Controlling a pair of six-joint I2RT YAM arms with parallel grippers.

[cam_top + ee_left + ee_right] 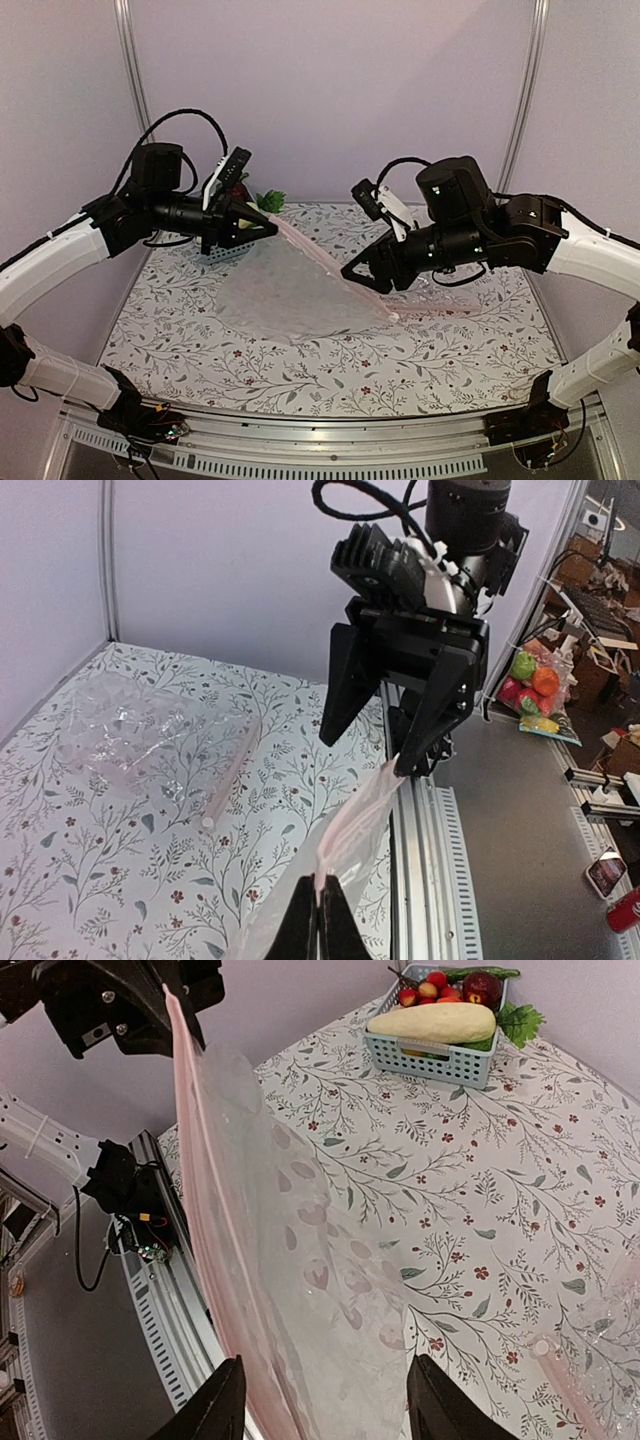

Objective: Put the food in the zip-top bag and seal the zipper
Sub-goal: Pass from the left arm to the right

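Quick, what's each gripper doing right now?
Left gripper: shut on the zipper of the zip-top bag.
Right gripper: open, straddling the zipper, not clamping it.

Left gripper (266,228) at centre-left of the top view, fingers pinched together on the zip-top bag (300,290); right gripper (366,280) at centre-right, spread wide; both arms bent inward

Your white surface (480,1160) printed with grey-green sprigs and tiny red blossoms, your clear zip-top bag (300,1260) with pale pink zipper (195,1160), light blue basket (440,1060), cream-white vegetable (430,1022), dark maroon piece (482,985), your black left claw (318,920), black right claw (365,758).
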